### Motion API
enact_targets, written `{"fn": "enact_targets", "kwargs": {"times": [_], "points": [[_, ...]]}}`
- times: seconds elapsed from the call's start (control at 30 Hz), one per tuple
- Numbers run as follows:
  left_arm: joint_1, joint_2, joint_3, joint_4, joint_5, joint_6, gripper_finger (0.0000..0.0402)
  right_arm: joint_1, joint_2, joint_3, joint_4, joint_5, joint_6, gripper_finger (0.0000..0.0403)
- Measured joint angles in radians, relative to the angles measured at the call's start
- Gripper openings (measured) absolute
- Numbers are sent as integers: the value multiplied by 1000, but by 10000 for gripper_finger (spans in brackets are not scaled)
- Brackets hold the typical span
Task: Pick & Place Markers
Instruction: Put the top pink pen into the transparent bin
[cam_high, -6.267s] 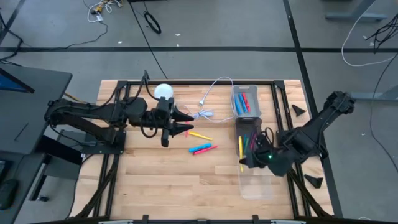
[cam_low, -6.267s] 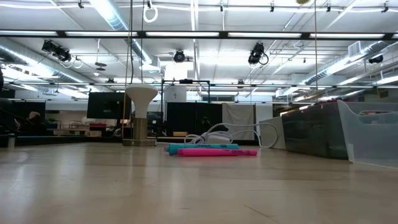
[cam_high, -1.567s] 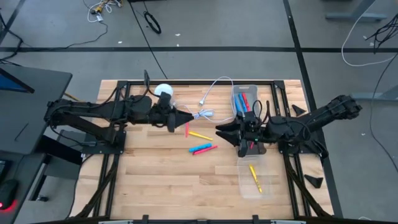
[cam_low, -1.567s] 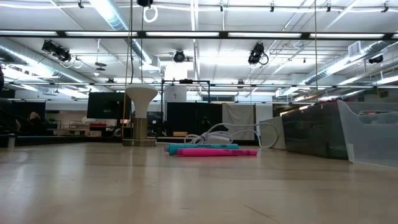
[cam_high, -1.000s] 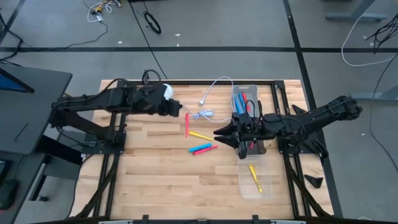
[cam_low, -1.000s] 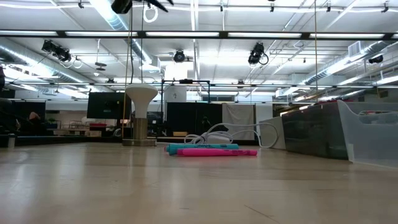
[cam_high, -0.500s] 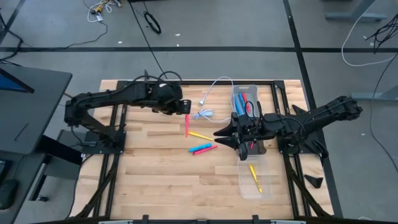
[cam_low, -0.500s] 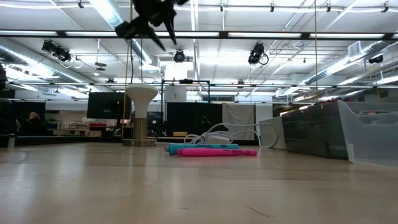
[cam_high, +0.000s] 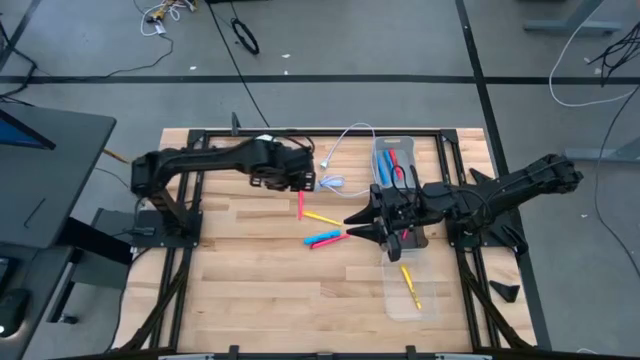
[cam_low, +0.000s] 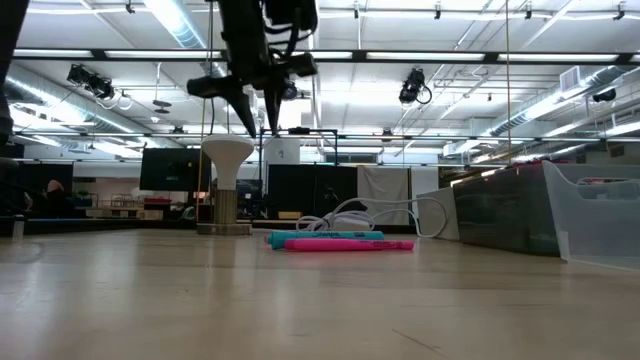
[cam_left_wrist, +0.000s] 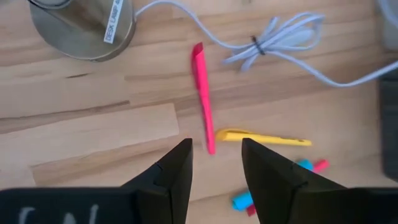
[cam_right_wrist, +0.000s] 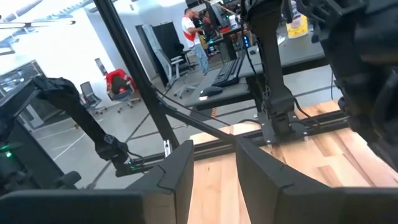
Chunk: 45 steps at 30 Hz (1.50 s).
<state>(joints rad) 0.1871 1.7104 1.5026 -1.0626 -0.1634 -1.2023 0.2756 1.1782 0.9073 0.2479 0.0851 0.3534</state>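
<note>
The left gripper (cam_high: 304, 181) hangs above the wooden table (cam_high: 250, 270), over the far end of a red stick-shaped marker (cam_high: 300, 202) that lies flat on the boards. In the left wrist view its two dark fingers (cam_left_wrist: 177, 168) stand a narrow way apart with bare wood between them and nothing held; the red marker (cam_left_wrist: 203, 96) lies just ahead of the tips. In the low view that gripper (cam_low: 255, 105) is well off the surface, pointing down.

Just beside the red marker lies a yellow marker (cam_high: 321, 218), and near them a blue marker (cam_high: 322, 238) and a pink marker (cam_high: 330, 241) rest side by side (touching, as far as the high view shows). A coiled white cable (cam_high: 328, 182) lies close to the left gripper, and a metal desk-lamp base (cam_left_wrist: 84, 25) stands near it.

The right gripper (cam_high: 358, 227) reaches out level above the table, near the blue and pink pair. Its fingers (cam_right_wrist: 177, 171) show a narrow gap and hold nothing.

Behind it a clear plastic bin (cam_high: 392, 150) holds blue and red markers (cam_high: 390, 163); a second clear plastic bin (cam_high: 428, 305) nearer the front edge holds one yellow marker (cam_high: 410, 285).
</note>
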Motion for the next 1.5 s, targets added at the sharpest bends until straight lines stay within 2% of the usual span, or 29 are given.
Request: {"fn": "enact_targets", "kwargs": {"times": [0.5,1.07,1.37,1.5], "points": [[18,184,0,36,0,-29,194,0,0,0,-17,0,-38,121],[16,354,-5,153,8,-97,195,0,0,0,-48,0,-55,121],[11,401,-5,181,19,-128,194,1,0,0,-86,0,-55,121],[11,409,-3,188,19,-130,181,1,0,0,-89,0,-54,121]]}}
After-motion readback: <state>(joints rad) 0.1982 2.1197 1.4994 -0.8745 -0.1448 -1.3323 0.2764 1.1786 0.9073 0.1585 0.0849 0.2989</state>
